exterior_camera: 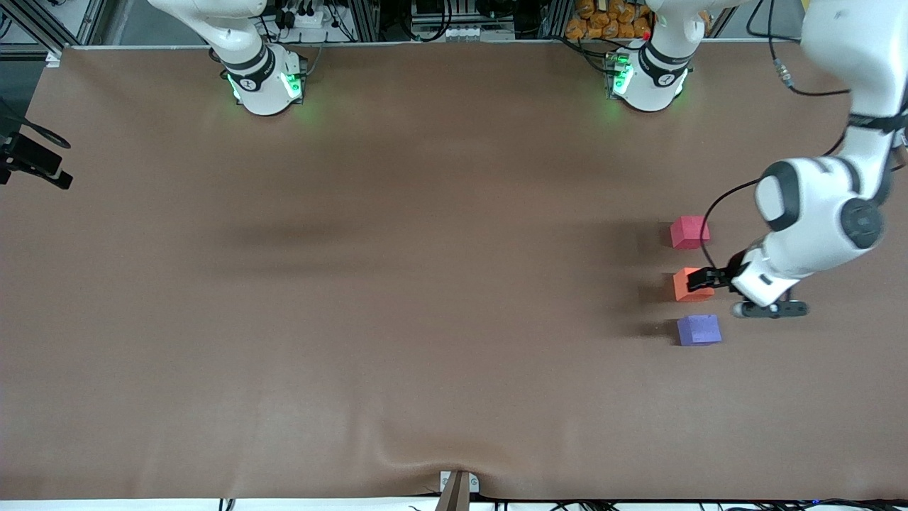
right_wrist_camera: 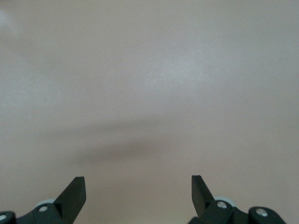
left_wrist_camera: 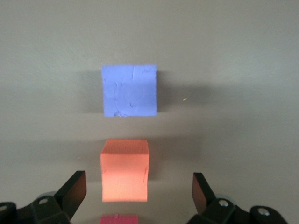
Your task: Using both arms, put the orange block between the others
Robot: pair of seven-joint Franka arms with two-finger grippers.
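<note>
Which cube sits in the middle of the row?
The orange block, lying between the pinkish-red cube and the purple-blue cube, under the open left gripper.

The desk (exterior_camera: 397, 298) is being lit evenly from overhead, with no hard glare. Soft shadows are being thrown from each cube toward the right arm's end of the desk, and a broad faint arm shadow is lying across the middle. Green glow is spilling onto the desk around both bases. In the left wrist view the orange block (left_wrist_camera: 124, 170) and purple-blue cube (left_wrist_camera: 129, 90) are being rendered slightly soft. The right wrist view is being washed out pale, with a smeared shadow streak.
</note>
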